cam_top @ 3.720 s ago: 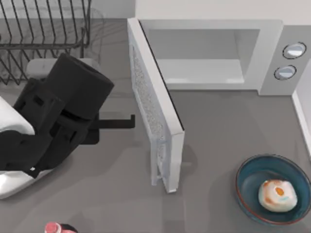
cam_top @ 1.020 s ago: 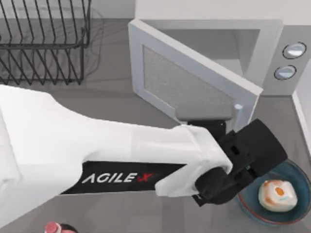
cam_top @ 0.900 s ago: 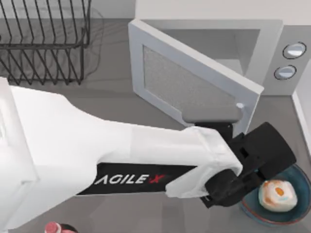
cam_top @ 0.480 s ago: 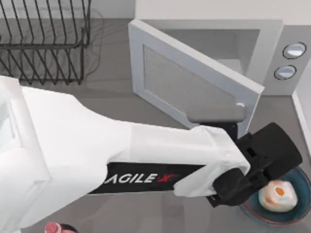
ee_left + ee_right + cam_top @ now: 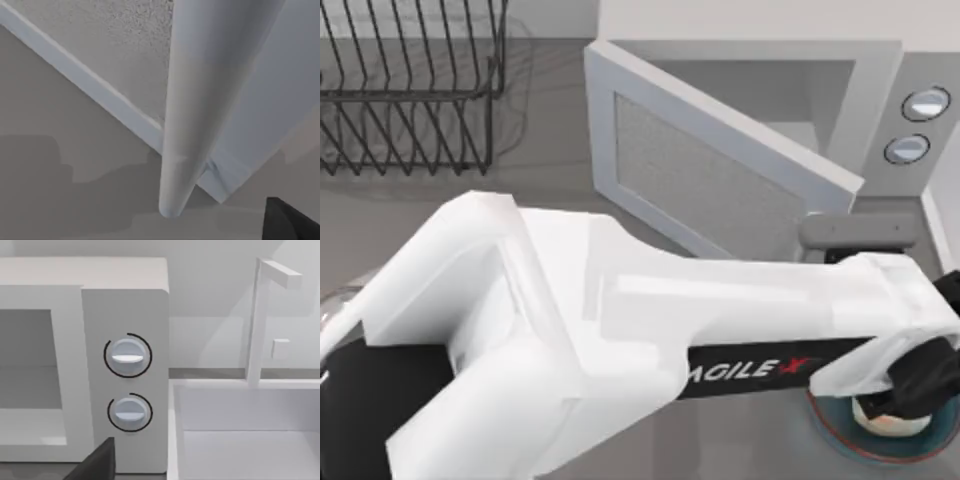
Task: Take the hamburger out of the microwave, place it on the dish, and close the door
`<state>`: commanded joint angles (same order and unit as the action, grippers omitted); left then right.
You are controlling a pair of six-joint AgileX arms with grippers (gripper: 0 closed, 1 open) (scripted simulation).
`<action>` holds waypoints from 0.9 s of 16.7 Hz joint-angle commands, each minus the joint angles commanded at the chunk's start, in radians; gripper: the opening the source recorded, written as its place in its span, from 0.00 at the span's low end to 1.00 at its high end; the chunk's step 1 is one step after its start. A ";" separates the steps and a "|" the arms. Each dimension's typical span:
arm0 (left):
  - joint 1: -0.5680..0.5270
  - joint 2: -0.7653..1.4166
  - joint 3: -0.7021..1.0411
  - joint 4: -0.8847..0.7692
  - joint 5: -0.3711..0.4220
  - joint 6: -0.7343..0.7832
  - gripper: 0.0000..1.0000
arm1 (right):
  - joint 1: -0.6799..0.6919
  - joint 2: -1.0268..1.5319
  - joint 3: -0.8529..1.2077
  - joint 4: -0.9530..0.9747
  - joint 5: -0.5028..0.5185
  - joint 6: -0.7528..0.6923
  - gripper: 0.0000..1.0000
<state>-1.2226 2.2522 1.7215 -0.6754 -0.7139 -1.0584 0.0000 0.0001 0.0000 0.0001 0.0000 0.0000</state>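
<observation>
One door (image 5: 720, 170), half-swung, is the landmark: hinged at the microwave (image 5: 880, 110) cavity's left edge, its long axis runs slantwise out to a free end on the knob side, the bar handle (image 5: 200, 100) close before the left wrist camera; left gripper (image 5: 930, 375) lies just past that free end, over the dish (image 5: 840, 430), finger spread cannot be told; hamburger (image 5: 885, 420) sits in the dish, beyond the door's free end; closing likely needs a push toward the cavity; right gripper (image 5: 95, 462) parked facing the knobs, fingers unreadable.
</observation>
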 joint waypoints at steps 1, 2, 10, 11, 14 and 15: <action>-0.007 0.028 0.048 -0.024 -0.002 -0.008 0.00 | 0.000 0.000 0.000 0.000 0.000 0.000 1.00; -0.012 0.051 0.090 -0.046 -0.003 -0.015 0.00 | 0.000 0.000 0.000 0.000 0.000 0.000 1.00; -0.010 0.094 0.167 -0.086 -0.004 -0.025 0.00 | 0.000 0.000 0.000 0.000 0.000 0.000 1.00; 0.000 0.107 0.181 -0.084 0.000 -0.013 0.00 | 0.000 0.000 0.000 0.000 0.000 0.000 1.00; 0.061 0.175 0.284 -0.071 0.026 0.060 0.00 | 0.000 0.000 0.000 0.000 0.000 0.000 1.00; 0.086 0.202 0.334 -0.065 0.037 0.090 0.00 | 0.000 0.000 0.000 0.000 0.000 0.000 1.00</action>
<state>-1.1361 2.4543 2.0560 -0.7404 -0.6772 -0.9679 0.0000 0.0001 0.0000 0.0001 0.0000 0.0000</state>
